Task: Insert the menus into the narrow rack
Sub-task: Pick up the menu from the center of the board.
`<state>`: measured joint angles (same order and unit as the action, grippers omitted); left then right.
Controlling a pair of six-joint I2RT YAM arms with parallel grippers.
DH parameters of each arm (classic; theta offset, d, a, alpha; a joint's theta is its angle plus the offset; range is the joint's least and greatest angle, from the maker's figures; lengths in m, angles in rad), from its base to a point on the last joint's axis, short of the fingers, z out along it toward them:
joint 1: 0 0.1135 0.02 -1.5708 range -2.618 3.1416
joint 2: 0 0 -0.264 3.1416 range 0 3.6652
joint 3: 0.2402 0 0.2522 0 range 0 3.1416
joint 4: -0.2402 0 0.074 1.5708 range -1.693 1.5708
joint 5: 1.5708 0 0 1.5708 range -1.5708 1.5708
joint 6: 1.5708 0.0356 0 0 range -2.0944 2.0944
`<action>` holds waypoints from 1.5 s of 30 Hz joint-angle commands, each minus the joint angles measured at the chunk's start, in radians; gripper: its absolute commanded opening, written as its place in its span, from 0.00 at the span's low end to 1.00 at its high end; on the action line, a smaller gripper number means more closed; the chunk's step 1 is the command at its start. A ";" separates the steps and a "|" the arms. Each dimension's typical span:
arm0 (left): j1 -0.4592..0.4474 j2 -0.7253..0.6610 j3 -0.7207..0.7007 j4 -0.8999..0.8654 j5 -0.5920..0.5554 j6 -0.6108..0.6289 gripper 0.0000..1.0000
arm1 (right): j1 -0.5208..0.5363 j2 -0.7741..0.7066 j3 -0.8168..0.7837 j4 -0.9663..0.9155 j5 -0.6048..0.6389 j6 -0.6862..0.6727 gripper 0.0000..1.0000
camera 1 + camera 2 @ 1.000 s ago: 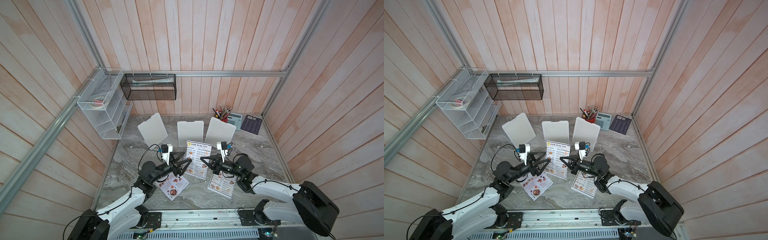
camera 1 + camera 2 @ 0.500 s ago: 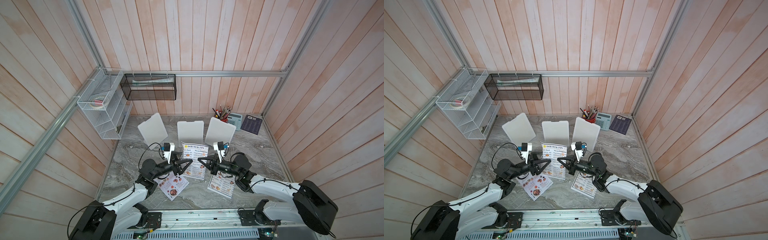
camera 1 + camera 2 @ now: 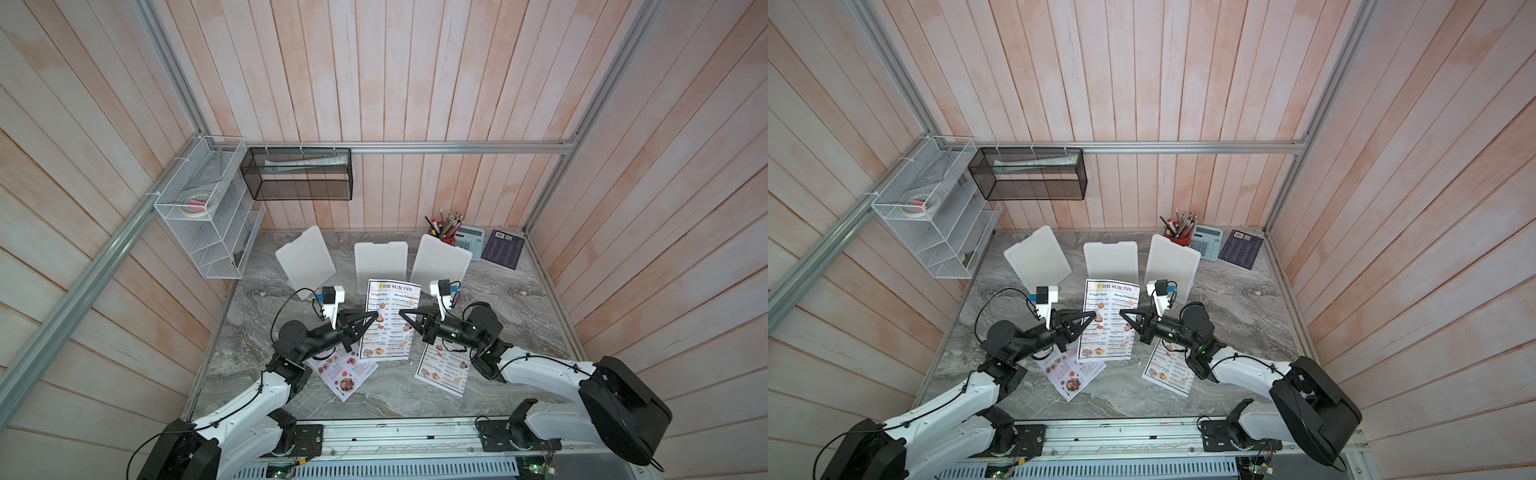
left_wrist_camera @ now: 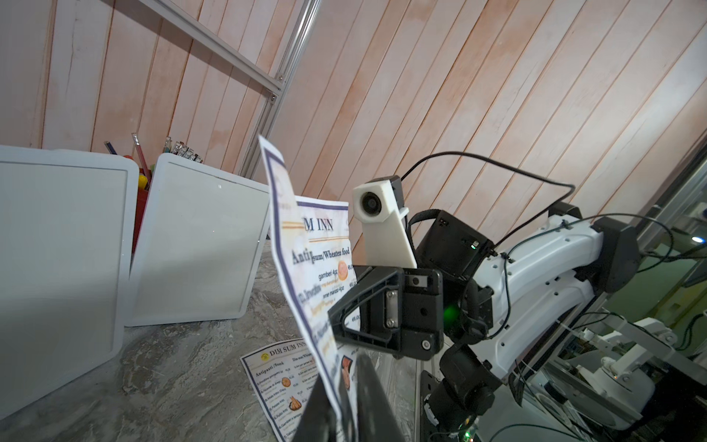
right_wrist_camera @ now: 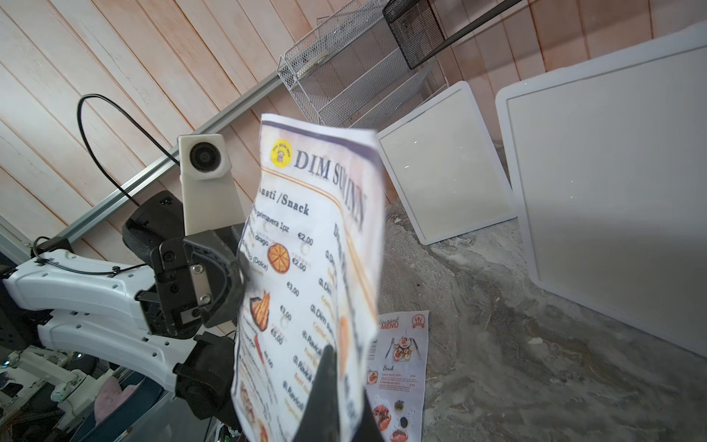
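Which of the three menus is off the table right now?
The middle DIM SUM INN menu, held up between the left gripper and right gripper. The other DIM SUM INN sheet and the colourful menu lie flat on the table.

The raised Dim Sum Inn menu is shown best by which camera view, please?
Both top views: the raised menu shows nearly whole, face-on. The right wrist view shows it close but curled; the left wrist view sees it nearly edge-on.

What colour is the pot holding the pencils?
The pencil pot is red, clearest in a top view.
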<state>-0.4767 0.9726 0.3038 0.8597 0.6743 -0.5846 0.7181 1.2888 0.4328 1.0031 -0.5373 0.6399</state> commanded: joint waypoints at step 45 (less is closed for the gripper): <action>0.004 -0.027 0.108 -0.225 -0.210 0.173 1.00 | -0.157 -0.419 -0.036 -0.306 0.272 -0.213 0.00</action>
<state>-0.4763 0.9237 0.3912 0.5922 0.4702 -0.4580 0.5877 0.9489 0.4034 0.8108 -0.4004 0.5095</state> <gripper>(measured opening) 0.992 0.042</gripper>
